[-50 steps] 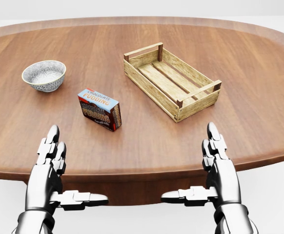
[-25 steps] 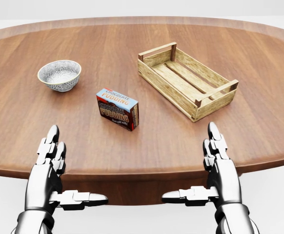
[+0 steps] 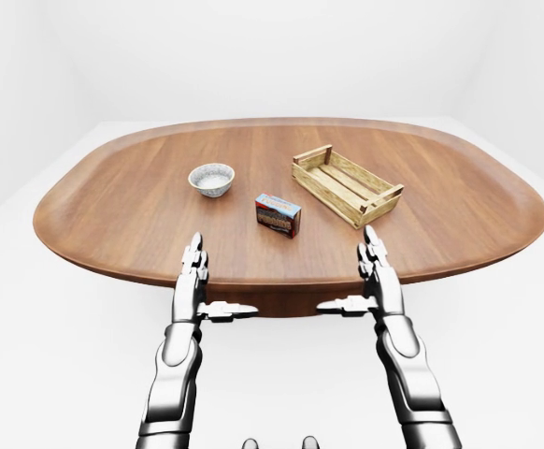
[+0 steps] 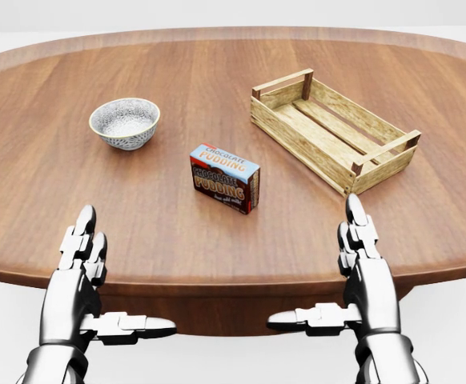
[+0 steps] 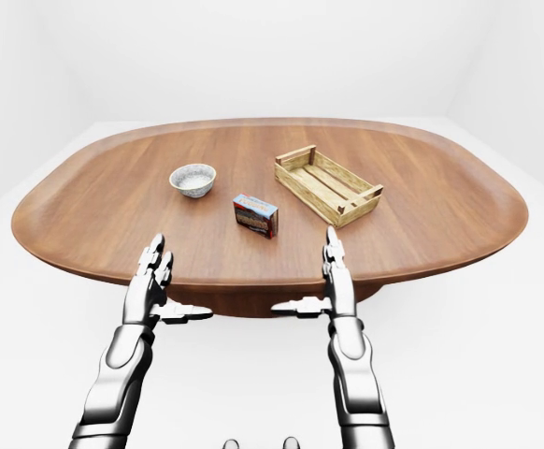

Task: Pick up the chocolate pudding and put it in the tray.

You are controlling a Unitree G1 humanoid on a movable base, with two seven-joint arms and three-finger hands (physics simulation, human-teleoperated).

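Here, nearest to me in the head view, are my two metal hands, both held out above the near edge of the wooden table, palms facing each other. My left hand has its fingers stretched straight ahead, side by side, and its thumb sticking out sideways toward the middle; it grips nothing. My right hand mirrors it, fingers straight and together, thumb pointing inward, also empty. Both hands hover at the table's rim and touch no object. Beyond them, using the chocolate pudding as the landmark: it is a small box with a blue top and a dark red side, standing on its long narrow side on the table, turned at a slight angle. It sits up from the gap between my hands, about midway between them, and well apart from both. Up and to the right of the pudding lies the tray, a shallow slatted wooden crate set diagonally, with nothing inside it. Up and to the left of the pudding stands a small patterned bowl, upright, apart from the box. White floor and walls surround the table.
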